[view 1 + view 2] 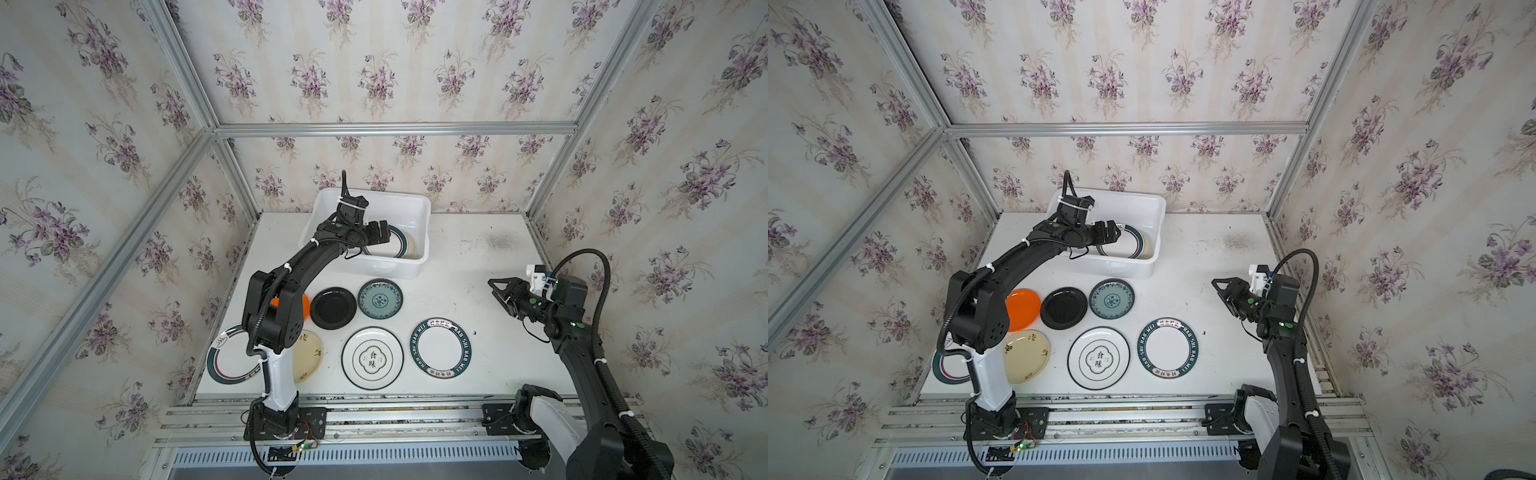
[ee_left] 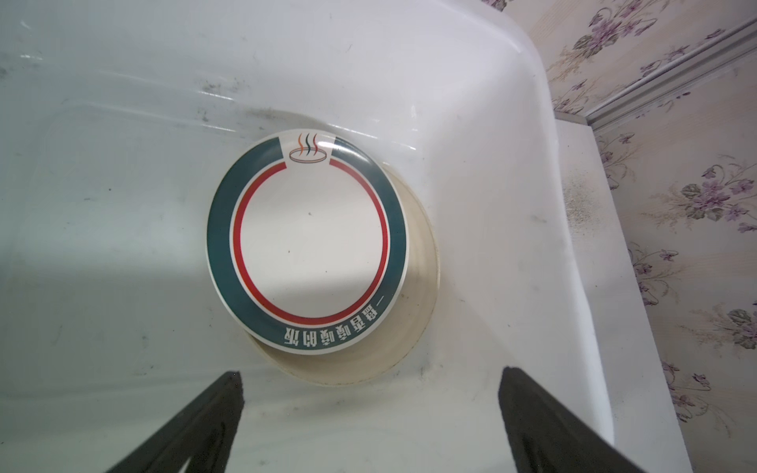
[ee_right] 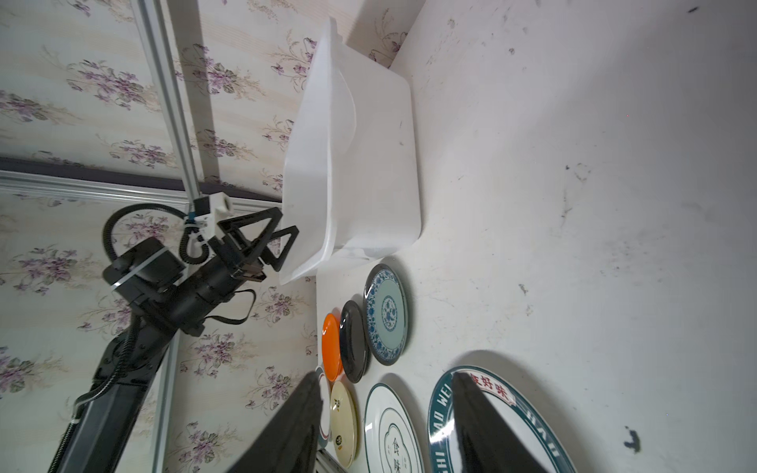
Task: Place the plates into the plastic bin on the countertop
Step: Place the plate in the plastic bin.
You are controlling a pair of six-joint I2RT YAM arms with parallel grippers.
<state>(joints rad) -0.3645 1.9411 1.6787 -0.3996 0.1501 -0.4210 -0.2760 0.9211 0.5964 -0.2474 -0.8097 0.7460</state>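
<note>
The teal-rimmed plate lies flat in the plastic bin on a cream plate, below my left tool, spread wide and empty. Seven plates lie on the tabletop; the lettered plate is nearest my right tool, partly spread and empty.

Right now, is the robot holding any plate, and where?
Nothing held: left gripper open above the teal-rimmed plate in the plastic bin; right gripper open, empty.
</note>
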